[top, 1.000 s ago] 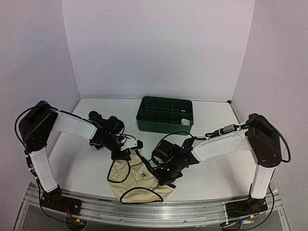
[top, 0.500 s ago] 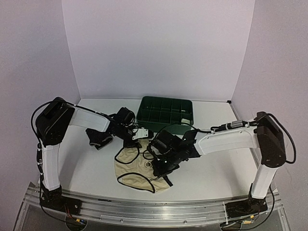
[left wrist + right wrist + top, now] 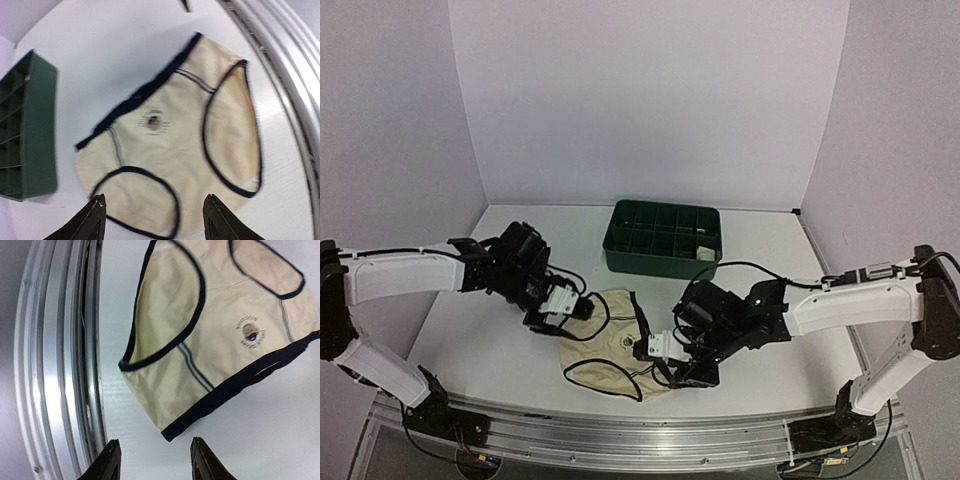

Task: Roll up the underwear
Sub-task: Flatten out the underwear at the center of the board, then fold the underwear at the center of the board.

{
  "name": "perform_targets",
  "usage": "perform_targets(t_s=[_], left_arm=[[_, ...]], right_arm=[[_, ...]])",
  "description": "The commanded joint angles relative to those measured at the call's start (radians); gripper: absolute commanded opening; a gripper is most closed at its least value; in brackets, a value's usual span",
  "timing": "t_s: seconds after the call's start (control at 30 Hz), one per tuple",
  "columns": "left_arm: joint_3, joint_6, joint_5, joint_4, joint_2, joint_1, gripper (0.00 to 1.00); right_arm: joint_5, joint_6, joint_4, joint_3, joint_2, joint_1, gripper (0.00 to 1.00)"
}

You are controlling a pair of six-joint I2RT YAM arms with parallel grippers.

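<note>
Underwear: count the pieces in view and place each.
1: the cream underwear with black edging lies flat at the table's near edge, centre. A pale scrap in the green tray is unidentifiable; others may be hidden.

A smooth white desk [image 3: 480,350] stands boxed in by plain, pale lilac panels, the far wall [image 3: 650,100], the left wall [image 3: 390,130] and the right wall [image 3: 905,130], under soft even light, with a grooved aluminium rail [image 3: 650,430] running along its near edge.

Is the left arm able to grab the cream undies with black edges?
Probably yes. The left gripper hangs open right above the cream underwear, which lies flat on the table with nothing covering it.
</note>
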Motion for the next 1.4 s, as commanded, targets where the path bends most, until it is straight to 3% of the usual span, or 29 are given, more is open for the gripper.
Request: perform_targets(t_s=[0.0, 0.2, 0.63, 0.73, 0.87, 1.1, 1.37], left_arm=[[-0.189, -0.04, -0.036, 0.006, -0.068, -0.113, 0.64], [-0.28, -0.088, -0.134, 0.104, -0.059, -0.153, 0.59], [-0.351, -0.054, -0.205, 0.216, 0.007, -0.16, 0.52], [-0.37, -0.026, -0.229, 0.232, 0.019, -0.16, 0.49], [-0.371, -0.014, -0.221, 0.24, 0.024, -0.16, 0.4], [-0.345, -0.067, -0.235, 0.272, 0.034, -0.16, 0.03], [-0.326, -0.164, -0.207, 0.178, -0.026, -0.154, 0.0]], right_arm=[[0.043, -0.395, -0.035, -0.002, 0.093, 0.004, 0.42], [0.047, -0.496, -0.04, 0.017, 0.167, 0.003, 0.41], [0.142, -0.489, -0.036, 0.083, 0.31, 0.0, 0.33], [0.154, -0.485, -0.037, 0.082, 0.32, 0.0, 0.24], [0.161, -0.46, -0.039, 0.088, 0.335, 0.0, 0.0], [0.146, -0.315, -0.112, 0.15, 0.321, 0.001, 0.0], [0.088, -0.13, -0.269, 0.164, 0.203, 0.077, 0.0]])
